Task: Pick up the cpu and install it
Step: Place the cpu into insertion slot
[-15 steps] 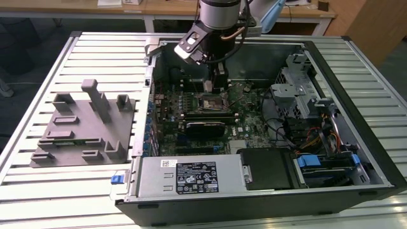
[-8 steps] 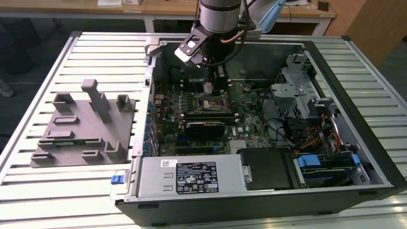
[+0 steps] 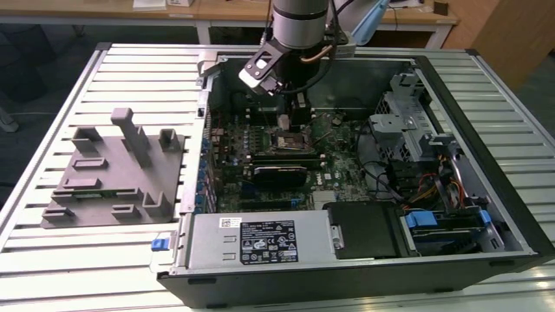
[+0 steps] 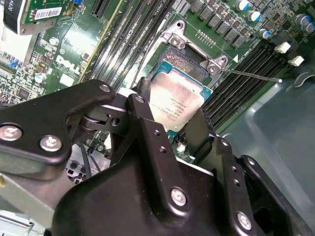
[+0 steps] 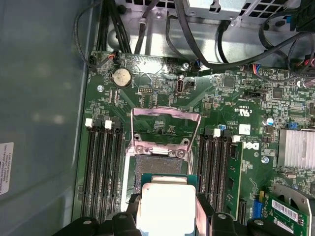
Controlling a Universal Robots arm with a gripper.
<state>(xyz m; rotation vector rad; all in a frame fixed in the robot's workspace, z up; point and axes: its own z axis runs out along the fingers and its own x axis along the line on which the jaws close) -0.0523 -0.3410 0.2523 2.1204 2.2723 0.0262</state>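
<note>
Black gripper (image 4: pixel 170 117) clamps the square, silvery-topped cpu (image 4: pixel 177 98) over the open metal-framed socket (image 5: pixel 162 164), flanked by long black memory slots (image 5: pixel 101 172).

One gripper (image 4: pixel 172 113), one cpu (image 5: pixel 166 204) in its grip, one socket frame (image 5: pixel 166 112) beneath it, one motherboard (image 3: pixel 334 146), one coin battery (image 5: pixel 121 76), one computer case (image 3: pixel 368 75), one grey fixture block (image 3: pixel 108 175), one desk (image 3: pixel 139 65).

The place was a robotics lab or workshop. An open computer case (image 3: pixel 364 287) lay on a slatted metal workbench (image 3: pixel 130 71) beside a grey fixture block (image 3: pixel 104 175), under a robot arm (image 3: pixel 299 19). Wooden desks (image 3: pixel 234 10) stood behind.
</note>
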